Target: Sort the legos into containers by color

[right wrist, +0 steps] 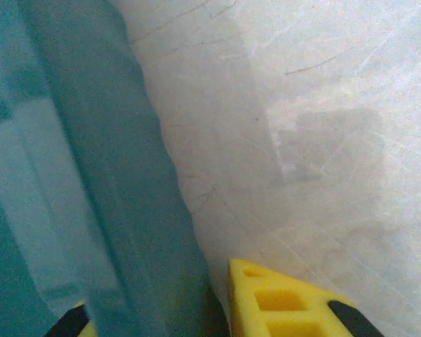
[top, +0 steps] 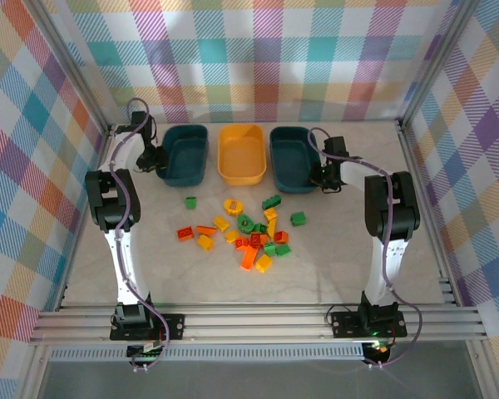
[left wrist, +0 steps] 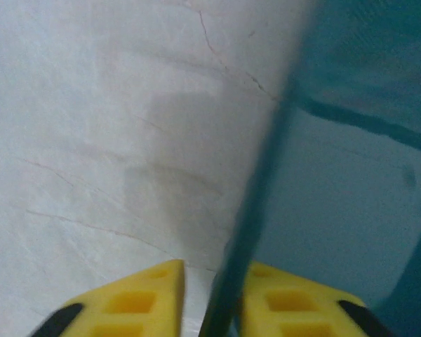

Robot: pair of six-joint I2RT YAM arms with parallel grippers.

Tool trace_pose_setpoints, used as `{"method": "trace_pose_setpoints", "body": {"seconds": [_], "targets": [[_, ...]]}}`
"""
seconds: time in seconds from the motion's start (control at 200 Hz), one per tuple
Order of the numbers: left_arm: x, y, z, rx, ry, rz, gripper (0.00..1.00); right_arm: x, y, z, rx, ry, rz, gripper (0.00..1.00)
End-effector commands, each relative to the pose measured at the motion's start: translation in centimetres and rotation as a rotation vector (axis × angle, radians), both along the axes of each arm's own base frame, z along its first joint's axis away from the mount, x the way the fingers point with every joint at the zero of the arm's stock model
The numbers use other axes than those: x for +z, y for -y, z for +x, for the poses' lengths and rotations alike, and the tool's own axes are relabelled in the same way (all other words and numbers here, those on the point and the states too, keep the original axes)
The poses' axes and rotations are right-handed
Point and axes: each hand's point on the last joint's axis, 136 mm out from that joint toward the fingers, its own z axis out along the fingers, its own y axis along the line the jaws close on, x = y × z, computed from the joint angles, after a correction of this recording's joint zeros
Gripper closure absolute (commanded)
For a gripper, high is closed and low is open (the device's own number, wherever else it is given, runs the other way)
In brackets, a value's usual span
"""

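Between left tool's point(left wrist: 214, 281) tips, teal tub point(left wrist: 351, 210)

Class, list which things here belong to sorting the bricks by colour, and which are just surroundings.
For the job: bricks, left teal tub, yellow tub, right teal tub, left hand, right hand, each astride a teal tub's wall.
Just there: table, checked walls, metal rails.
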Motion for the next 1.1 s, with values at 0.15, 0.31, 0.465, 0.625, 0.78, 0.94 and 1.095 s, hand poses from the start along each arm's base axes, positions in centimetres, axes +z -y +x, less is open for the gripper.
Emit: {"method": "trace_pose_setpoints", "body": {"seconds": [0.15,0.31,0.465,0.625,0.78,0.94,1.095], "targets": [[1.6,3.0,-0.5,-0.011,0.024,-0.041,0.83,3.1,-0.5,0.3,-0.029,0.033,-0.012,0.83],[1.9,4.2,-0.8,-0.108,0.011,0.035,0.97,3.4,0.0,0.2,-0.047,-0.028,-0.098,0.87],[2.3,4.9,-1.4,-0.189,0.014,0.087,1.0,3.7,-0.2,0.1,-0.068,-0.051,-0.113,0.87],[2.3,6.0,-1.6,-0.248,0.019,0.075,1.0,3.6,-0.3,0.0,-0.083,-0.088,-0.155,0.88],[1.9,6.9,-1.6,-0.29,0.022,0.055,1.0,2.9,1.2,-0.5,-0.115,-0.101,-0.207,0.86],[1.5,7.3,-1.3,-0.317,0.024,0.043,0.99,2.1,1.6,-0.4,-0.112,-0.125,-0.227,0.84],[0.8,7.1,-0.9,-0.313,0.0,0.047,0.85,1.6,2.0,0.2,-0.118,-0.13,-0.233,0.83]]}}
